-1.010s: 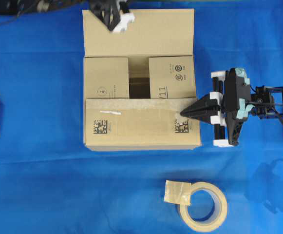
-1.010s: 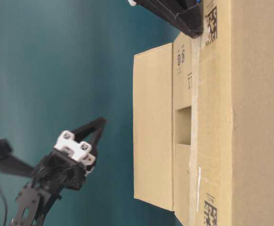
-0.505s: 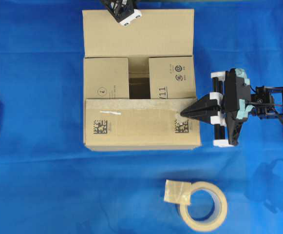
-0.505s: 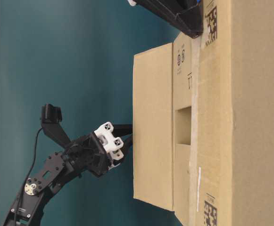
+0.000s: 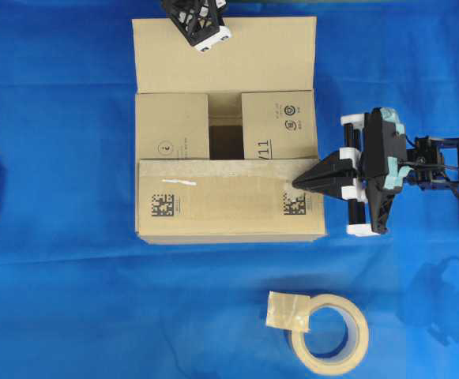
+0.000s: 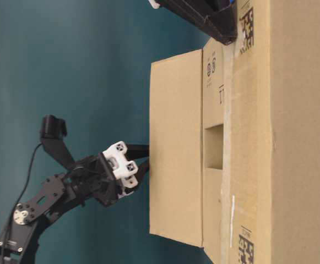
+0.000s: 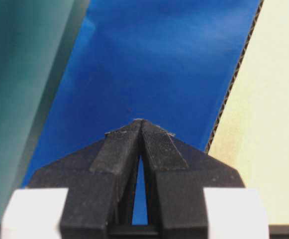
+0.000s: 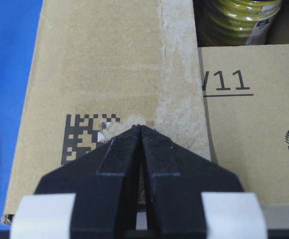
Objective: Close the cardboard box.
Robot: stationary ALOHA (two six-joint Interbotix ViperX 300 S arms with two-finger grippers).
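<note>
On the large brown corrugated cardboard box [image 5: 225,130] we read "V11", underlined, on the right inner flap [image 8: 248,119]; overhead only "11" shows. A circled "2" sits on the left inner flap [image 5: 172,126]. Two square pixel codes [image 5: 162,205] stand on the near flap's corners. Round marks beside "V11" stay illegible to us.

You have a blue cloth [image 5: 63,300] spread across the whole work surface, and on it lies 1 tan tape roll [image 5: 329,329], flat on its side with its hole facing up. A loose flap of tape sticks out from the roll's upper-left rim and rests on the cloth. Behind the cloth, from table level, you see a plain teal wall [image 6: 66,60].
</note>
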